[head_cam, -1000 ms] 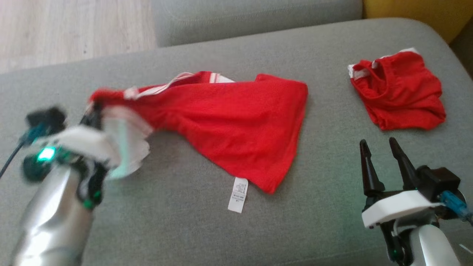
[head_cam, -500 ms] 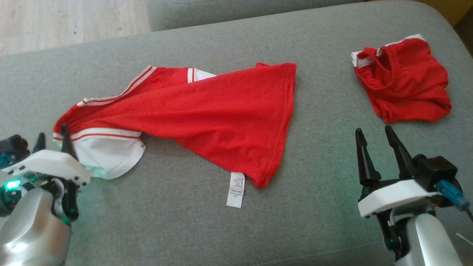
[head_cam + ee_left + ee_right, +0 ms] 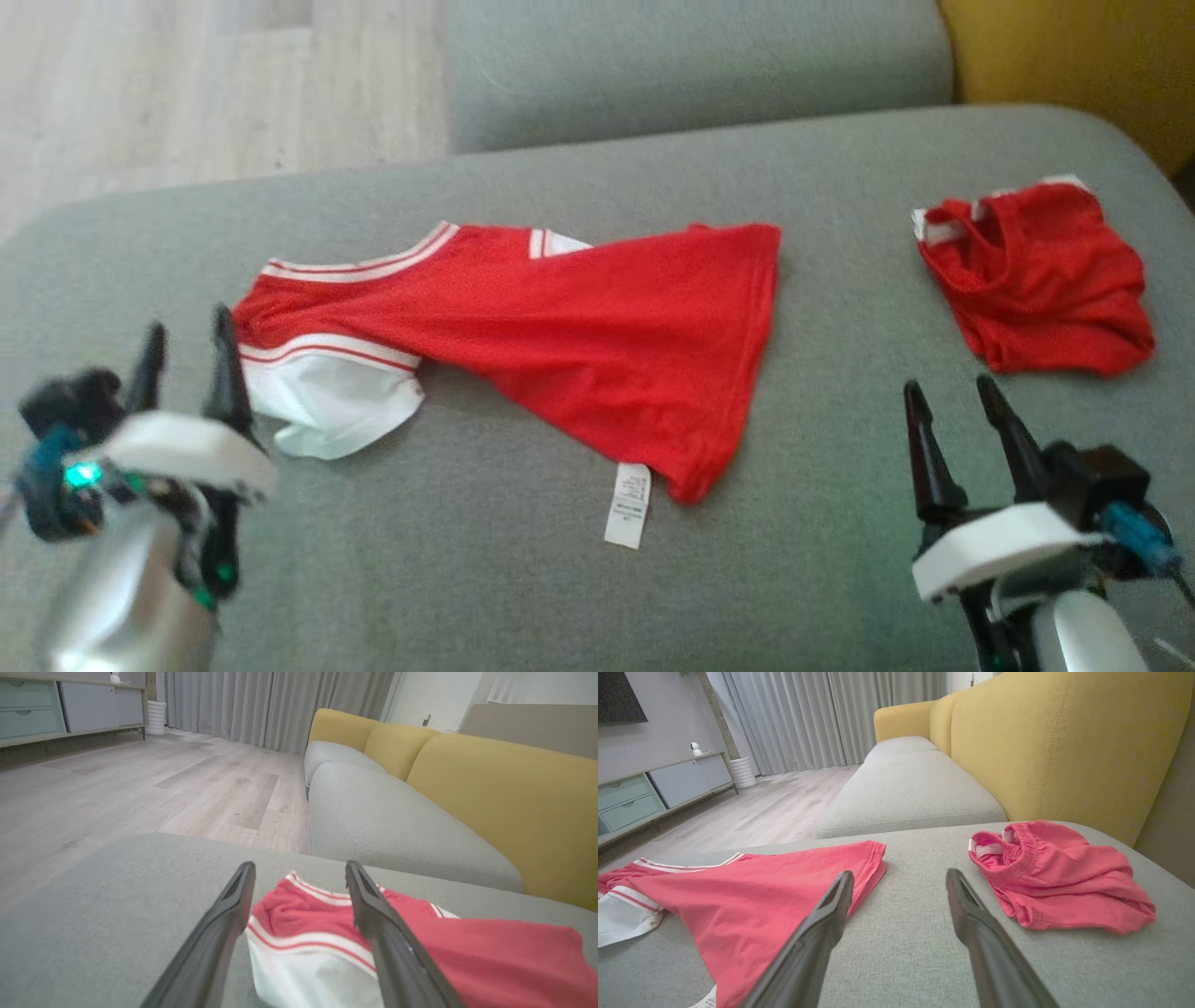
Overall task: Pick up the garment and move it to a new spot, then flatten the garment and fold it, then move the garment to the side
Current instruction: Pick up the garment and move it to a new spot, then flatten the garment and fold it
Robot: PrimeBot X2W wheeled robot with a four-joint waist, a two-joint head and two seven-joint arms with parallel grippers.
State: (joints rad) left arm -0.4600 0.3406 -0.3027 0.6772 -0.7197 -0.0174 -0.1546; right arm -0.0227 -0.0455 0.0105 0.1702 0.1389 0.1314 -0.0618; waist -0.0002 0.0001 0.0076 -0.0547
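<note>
Left tool (image 3: 189, 319) is shown low at the left, jaws apart and empty, just beside the white sleeve (image 3: 327, 401) of the red garment (image 3: 597, 345); right tool (image 3: 946, 383), likewise apart and empty, is held over the grey sofa seat (image 3: 485, 597). The garment lies twisted mid-seat. Being soft, light and limp, it is judged best pinched at shoulder and hem corners. Farther right, a second red cloth (image 3: 1041, 280) lies crumpled.

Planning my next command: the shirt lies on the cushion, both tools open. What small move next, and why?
Probably ease the left tool onto the white sleeve and pinch it, to pull it flat: the shirt lies twisted and bunched there, and the open tool sits at that end.
</note>
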